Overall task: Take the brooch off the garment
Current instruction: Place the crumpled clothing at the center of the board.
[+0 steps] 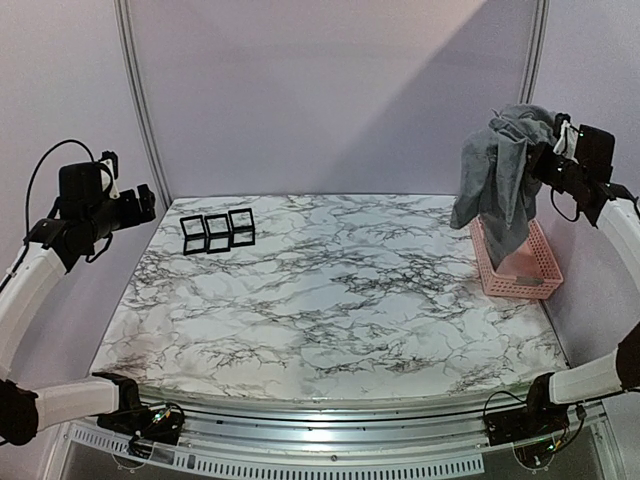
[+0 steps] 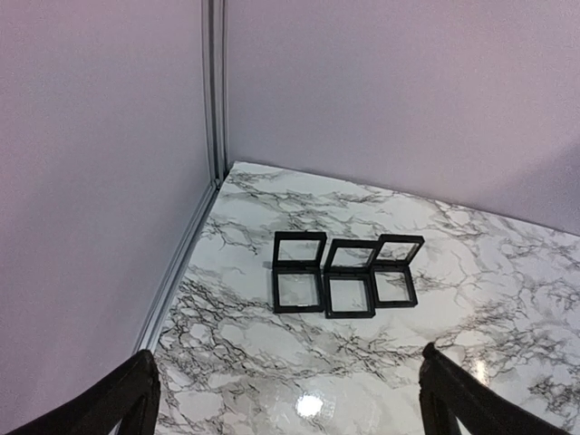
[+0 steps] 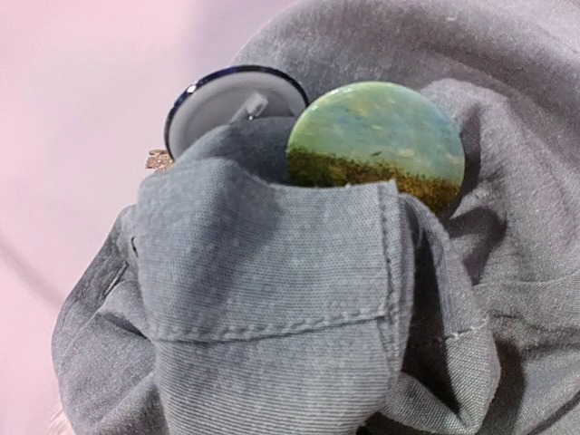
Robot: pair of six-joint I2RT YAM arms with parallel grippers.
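Two robot arms are raised over a white table [image 1: 330,300] veined with black marble patterning, inside a booth with pale lilac walls [image 1: 330,90] and slim metal posts [image 1: 140,100] in the far corners. At the far right, the right gripper [image 1: 537,160] clasps the garment [image 1: 500,180], a grey shirt hanging bunched in the air above a pink basket [image 1: 520,282] at the table's right edge; its fingers are lost in the cloth. Close up, a round green and blue brooch [image 3: 376,136] sits among the folds, beside a grey disc [image 3: 227,100] with a dark rim. At the left, the left gripper [image 2: 285,362] hovers with fingers spread wide, holding nothing. Three black square frames [image 1: 218,230] sit at the far left.
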